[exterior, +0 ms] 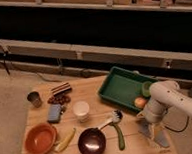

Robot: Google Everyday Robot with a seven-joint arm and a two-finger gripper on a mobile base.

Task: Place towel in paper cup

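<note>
Nothing of the job looks done yet. The paper cup [81, 111] stands upright near the middle of the table [93, 88], with nothing showing in it. At the near right lies what is probably the towel [54, 113], a flat grey-blue cloth, though the dim view leaves some doubt. The gripper [154, 133] hangs over the near right corner, well apart from the cup. Whether it is spread or pressed together I cannot tell. Reaching, grasping and dropping in are all left to do.

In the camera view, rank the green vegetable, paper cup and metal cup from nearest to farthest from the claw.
The claw hangs over the table's right front corner.
1. Green vegetable, just to its left.
2. Paper cup, table centre.
3. Metal cup, far left edge.
</note>
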